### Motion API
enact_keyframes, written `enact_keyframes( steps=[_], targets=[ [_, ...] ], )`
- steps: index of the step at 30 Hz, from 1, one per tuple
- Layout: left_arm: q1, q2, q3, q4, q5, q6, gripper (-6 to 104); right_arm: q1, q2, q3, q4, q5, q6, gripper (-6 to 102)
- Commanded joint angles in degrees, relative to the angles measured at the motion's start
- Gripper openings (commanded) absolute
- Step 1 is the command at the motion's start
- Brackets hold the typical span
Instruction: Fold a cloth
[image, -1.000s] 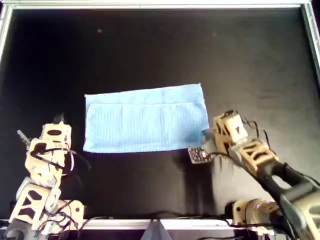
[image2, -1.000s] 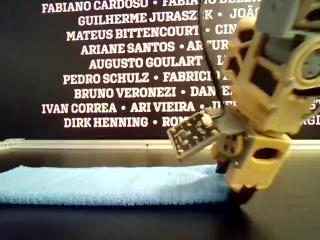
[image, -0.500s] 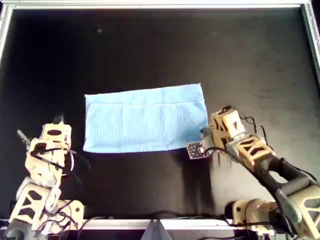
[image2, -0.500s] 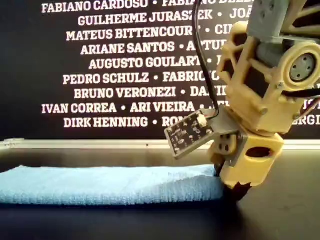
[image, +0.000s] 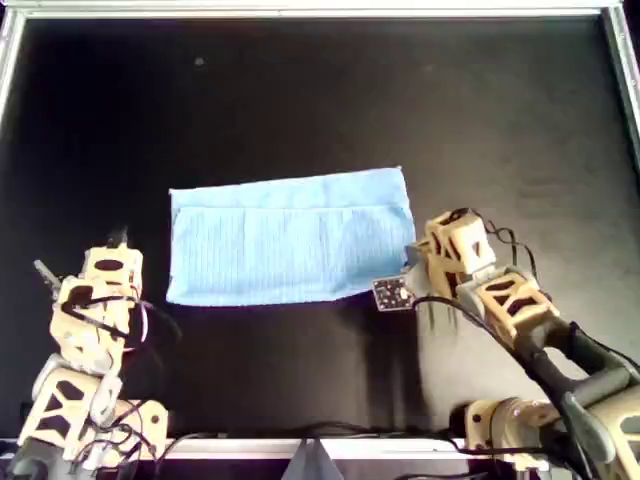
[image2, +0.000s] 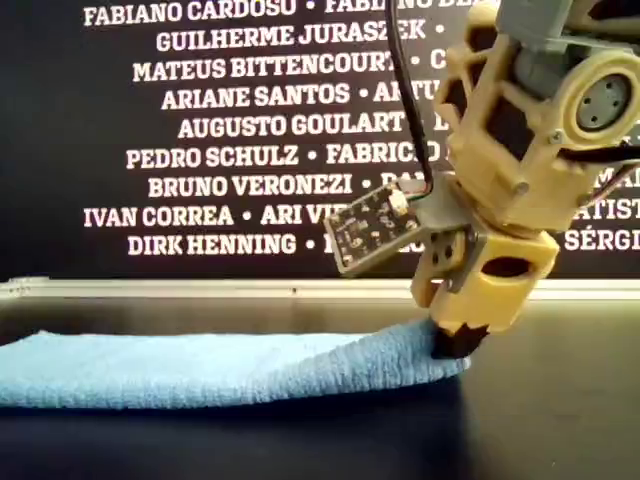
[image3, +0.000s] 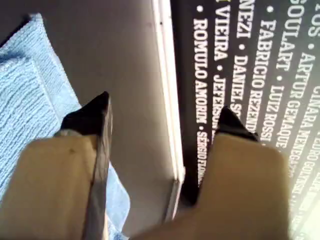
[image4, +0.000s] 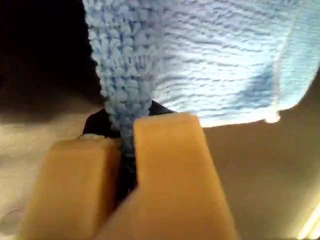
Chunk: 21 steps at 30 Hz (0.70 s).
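Note:
The light blue cloth (image: 290, 238) lies folded into a wide rectangle on the black table (image: 300, 100). My second gripper (image: 412, 262) is shut on the cloth's near right corner in the overhead view and holds that corner a little above the table; the pinch shows in the second wrist view (image4: 127, 145) and in the exterior view (image2: 455, 340). The rest of the cloth (image2: 200, 365) stays flat. My first gripper (image3: 162, 107) is open and empty, its jaws apart, beside the cloth's edge (image3: 25, 75). In the overhead view it (image: 115, 242) stands left of the cloth, apart from it.
A metal rim (image: 300, 10) frames the table. A black banner with white names (image2: 250, 130) stands behind the table in the exterior view. A small circuit board (image: 392, 293) hangs off the second gripper next to the cloth's corner.
My second gripper, low at the cloth's corner before, has risen slightly with the corner pinched, so that end of the cloth lifts off the table. The first arm has not moved.

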<state>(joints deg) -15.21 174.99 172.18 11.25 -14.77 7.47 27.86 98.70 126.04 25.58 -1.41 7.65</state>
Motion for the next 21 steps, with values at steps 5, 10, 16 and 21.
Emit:
enact_keyframes(
  steps=[5, 10, 16, 21],
  targets=[
    [0.4, 1.3, -2.7, -0.3, 0.3, 0.4, 73, 11.3, 0.7, -15.0, -6.0, 0.4, 0.26, 2],
    [0.5, 1.3, -2.7, -0.3, 0.3, 0.4, 73, 18.3, -8.4, -24.7, -9.8, 0.4, 0.26, 2],
    [0.9, 1.3, -2.7, -0.3, 0.0, 0.4, 73, 22.8, -23.5, -41.2, -11.8, -0.4, 0.26, 2],
    [1.0, 1.3, -2.7, -0.3, -0.2, 0.4, 73, 27.0, -35.5, -57.7, -11.7, -0.4, 0.26, 2]
  ],
)
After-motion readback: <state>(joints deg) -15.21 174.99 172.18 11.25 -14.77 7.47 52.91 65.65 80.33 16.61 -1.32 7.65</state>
